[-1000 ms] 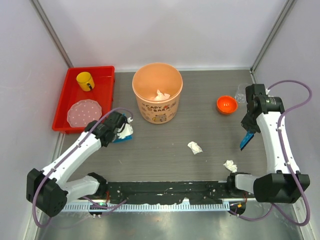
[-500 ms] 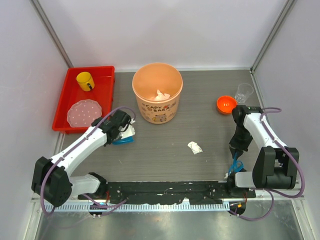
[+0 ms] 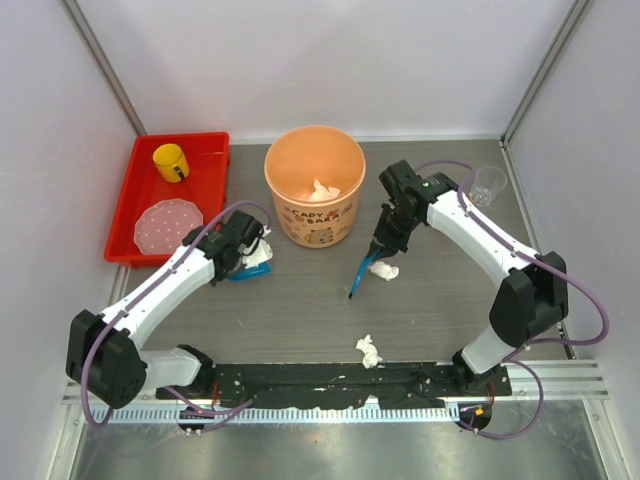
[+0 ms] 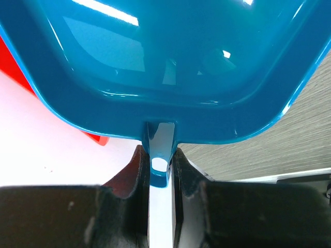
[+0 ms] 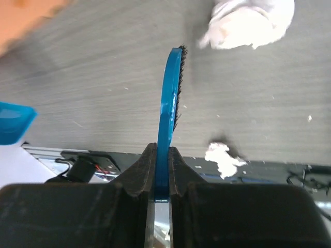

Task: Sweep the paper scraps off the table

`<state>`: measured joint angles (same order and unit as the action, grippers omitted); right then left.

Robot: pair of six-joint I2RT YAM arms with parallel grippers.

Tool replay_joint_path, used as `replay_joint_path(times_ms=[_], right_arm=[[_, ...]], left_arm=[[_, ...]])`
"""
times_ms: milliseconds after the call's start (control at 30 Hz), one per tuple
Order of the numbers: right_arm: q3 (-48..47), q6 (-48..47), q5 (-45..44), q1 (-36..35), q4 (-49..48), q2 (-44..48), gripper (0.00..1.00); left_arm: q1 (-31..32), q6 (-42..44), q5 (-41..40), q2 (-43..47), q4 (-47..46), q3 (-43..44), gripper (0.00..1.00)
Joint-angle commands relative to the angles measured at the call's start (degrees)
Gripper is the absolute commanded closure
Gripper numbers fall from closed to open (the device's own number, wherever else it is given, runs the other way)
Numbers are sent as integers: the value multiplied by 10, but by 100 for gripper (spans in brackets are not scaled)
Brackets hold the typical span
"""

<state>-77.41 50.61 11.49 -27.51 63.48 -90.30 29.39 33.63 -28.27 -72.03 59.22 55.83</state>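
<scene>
My left gripper (image 3: 242, 250) (image 4: 158, 155) is shut on the handle of a blue dustpan (image 3: 250, 272) (image 4: 170, 62), which is held left of the orange bucket (image 3: 314, 198). My right gripper (image 3: 386, 238) (image 5: 161, 155) is shut on a blue brush (image 3: 360, 278) (image 5: 170, 93), whose bristles are near the table (image 3: 300, 310). One paper scrap (image 3: 385, 270) (image 5: 248, 20) lies right beside the brush. Another scrap (image 3: 369, 350) (image 5: 223, 157) lies near the front edge. A wad (image 3: 322, 190) is inside the bucket.
A red tray (image 3: 135, 200) at the back left holds a yellow cup (image 3: 170, 162) and a pink speckled plate (image 3: 168, 225). A clear cup (image 3: 488, 183) stands at the back right. The right arm's link crosses the right half of the table.
My right arm has swung with the brush from the right side to the middle, beside the bucket. The front-right scrap has moved left along the front edge. The left arm has barely moved.
</scene>
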Motion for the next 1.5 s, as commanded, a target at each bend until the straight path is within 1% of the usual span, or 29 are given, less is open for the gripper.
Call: replay_joint_path(times_ms=[0, 100, 133, 167, 233, 267, 300, 333, 367, 400, 433, 467, 500, 533, 567, 600, 633, 667, 700, 767, 833, 900, 1033, 1067, 1100, 1167, 1200, 1367, 1467], right_arm=[[-52, -38, -3, 1, 24, -1, 99], [-60, -89, -27, 2, 42, 13, 99], [-70, -109, -30, 1, 43, 15, 99], [-78, -172, -18, 0, 48, 20, 99], [-110, -255, -4, -21, 60, 24, 99], [-118, -348, 7, -34, 73, 28, 99], [-120, -404, 40, -53, 78, 46, 99], [-113, -437, 49, -100, 78, 62, 99], [-105, -470, 85, -122, 72, 78, 99], [-93, -547, 190, -137, 56, 104, 99], [-92, -597, 241, -146, 63, 113, 99], [-93, -642, 244, -183, 71, 121, 99], [-98, -715, 228, -198, 82, 131, 99], [-99, -770, 236, -205, 104, 132, 99], [-98, -818, 242, -210, 157, 133, 99], [-76, -896, 242, -216, 176, 138, 99], [-61, -931, 244, -223, 199, 142, 99], [-45, -951, 237, -248, 227, 139, 99], [-3, -945, 228, -257, 227, 134, 99], [34, -961, 221, -277, 229, 115, 99], [71, -974, 192, -315, 208, 107, 99], [88, -978, 141, -332, 161, 105, 99], [106, -986, 59, -332, 89, 93, 99], [112, -983, 33, -332, 68, 87, 99], [121, -972, -19, -332, 56, 70, 99], [125, -938, -86, -331, 14, 54, 99], [124, -930, -137, -331, 8, 47, 99], [96, -898, -197, -297, -42, 50, 99], [68, -857, -227, -287, -70, 54, 99]], left_arm=[[-2, -16, 8, 8, 15, 16, 100], [-2, -13, 32, 1, 18, 3, 100], [-1, -8, 55, -1, 20, -5, 100], [-2, -7, 67, -7, 26, -7, 100], [-2, -3, 115, -7, 27, -16, 100], [-2, -3, 132, -4, 28, -20, 100], [-2, -1, 143, -2, 27, -22, 100], [-2, -1, 151, -1, 27, -28, 100], [-2, -3, 160, -1, 25, -29, 100], [-2, -5, 162, -3, 24, -29, 100], [-2, -7, 163, -5, 23, -29, 100], [-2, -11, 162, -7, 20, -28, 100], [-2, -14, 161, -11, 18, -27, 100], [-2, -15, 161, -11, 17, -27, 100], [-2, -19, 164, -12, 15, -27, 100], [-2, -18, 165, -12, 15, -31, 100], [-2, -18, 163, -9, 15, -33, 100], [-2, -18, 161, -8, 13, -36, 100], [-2, -15, 155, -6, 12, -44, 100], [-2, -15, 147, 1, 3, -54, 100], [-2, -15, 146, 2, -2, -64, 100], [-2, -17, 151, 0, -5, -69, 100], [-1, -19, 162, -14, -9, -79, 100], [-2, -18, 161, -16, -12, -81, 100], [-1, -18, 161, -23, -15, -86, 100], [-2, -20, 162, -29, -21, -89, 100], [-2, -22, 164, -33, -22, -91, 100], [-2, -27, 181, -42, -25, -88, 100], [-2, -30, 189, -50, -28, -82, 100]])
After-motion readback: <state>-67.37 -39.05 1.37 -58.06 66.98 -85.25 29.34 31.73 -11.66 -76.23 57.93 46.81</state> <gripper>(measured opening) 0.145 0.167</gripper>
